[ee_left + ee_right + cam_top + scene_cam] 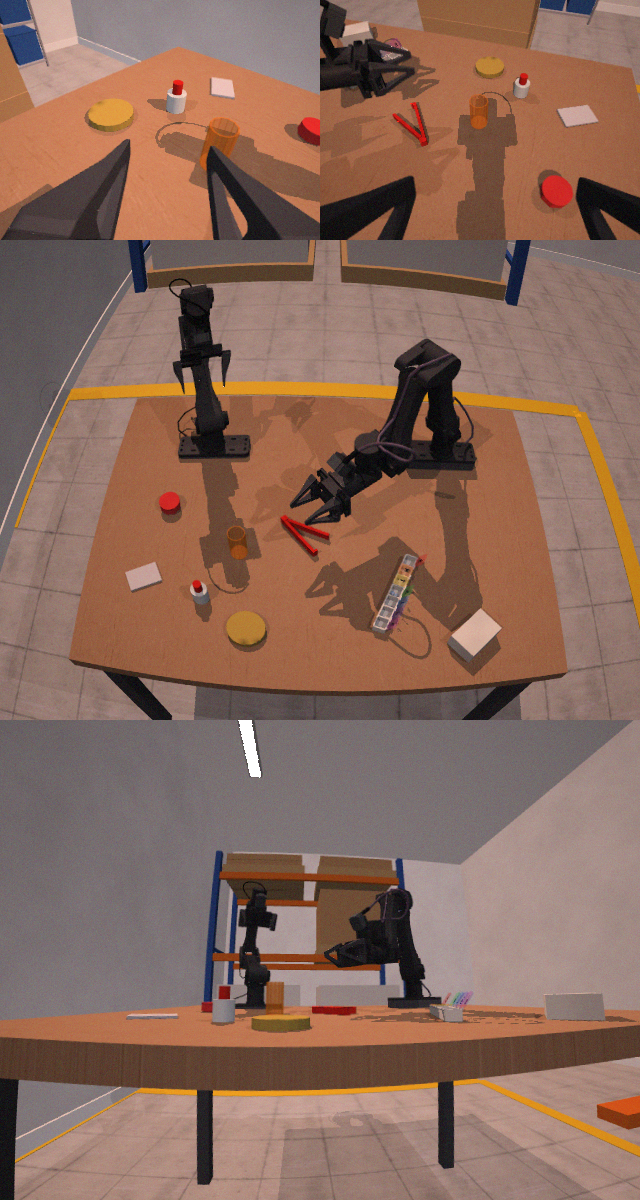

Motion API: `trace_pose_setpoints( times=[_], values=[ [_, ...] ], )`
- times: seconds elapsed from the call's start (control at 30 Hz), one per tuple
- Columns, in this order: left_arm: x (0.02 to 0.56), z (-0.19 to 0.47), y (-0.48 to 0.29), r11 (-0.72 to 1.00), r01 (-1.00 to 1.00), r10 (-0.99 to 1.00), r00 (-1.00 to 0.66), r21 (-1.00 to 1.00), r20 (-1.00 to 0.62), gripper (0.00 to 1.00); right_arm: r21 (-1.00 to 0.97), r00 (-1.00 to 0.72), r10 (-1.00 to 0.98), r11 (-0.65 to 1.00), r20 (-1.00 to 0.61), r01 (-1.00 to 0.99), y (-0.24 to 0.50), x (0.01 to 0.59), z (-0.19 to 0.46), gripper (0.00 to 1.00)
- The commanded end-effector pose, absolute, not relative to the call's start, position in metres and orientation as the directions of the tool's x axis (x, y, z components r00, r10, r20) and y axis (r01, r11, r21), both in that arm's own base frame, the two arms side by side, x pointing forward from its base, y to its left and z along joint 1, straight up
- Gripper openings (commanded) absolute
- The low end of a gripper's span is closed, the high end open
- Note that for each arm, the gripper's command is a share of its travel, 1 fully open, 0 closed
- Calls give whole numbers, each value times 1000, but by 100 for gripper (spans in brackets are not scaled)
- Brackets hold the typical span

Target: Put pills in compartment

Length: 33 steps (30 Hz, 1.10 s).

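The weekly pill organiser [396, 592] lies at the front right of the table with its coloured lids open; it also shows in the exterior view [447, 1011]. No pills can be made out in any view. A clear orange vial [236, 542] stands upright and alone mid-table, also in the left wrist view [220, 142] and the right wrist view [478, 112]. My left gripper [302, 513] [169, 149] is open and empty, raised well above the table behind and a little right of red tweezers [303, 533], well apart from the vial. My right gripper [202, 379] [494, 186] is open and empty, raised high over the back left.
A red cap [169, 501], a white pad [143, 575], a small white bottle with a red top [199, 592] and a yellow disc [246, 627] lie on the left half. A white box [474, 634] sits at the front right corner beside the organiser.
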<state>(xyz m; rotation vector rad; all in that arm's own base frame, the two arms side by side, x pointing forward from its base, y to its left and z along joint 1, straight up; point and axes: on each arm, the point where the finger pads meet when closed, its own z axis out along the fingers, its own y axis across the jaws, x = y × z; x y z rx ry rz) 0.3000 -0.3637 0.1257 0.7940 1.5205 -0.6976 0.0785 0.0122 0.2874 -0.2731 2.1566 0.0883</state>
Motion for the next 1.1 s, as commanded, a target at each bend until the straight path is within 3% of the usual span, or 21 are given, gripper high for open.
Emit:
trace_pose_setpoints(
  times=[0.0, 0.63, 1.07],
  values=[
    [310, 140, -329, 662, 749, 100, -76, 9, -992, 56, -42, -529, -163, 972, -833, -233, 12, 74, 293, 100],
    [344, 276, -177, 901, 434, 20, -31, 5, -999, 56, -42, -529, -163, 972, -833, -233, 12, 74, 293, 100],
    [363, 350, -85, 974, 224, -7, -9, -9, -1000, 56, -42, -529, -163, 972, -833, -233, 12, 74, 293, 100]
  ],
)
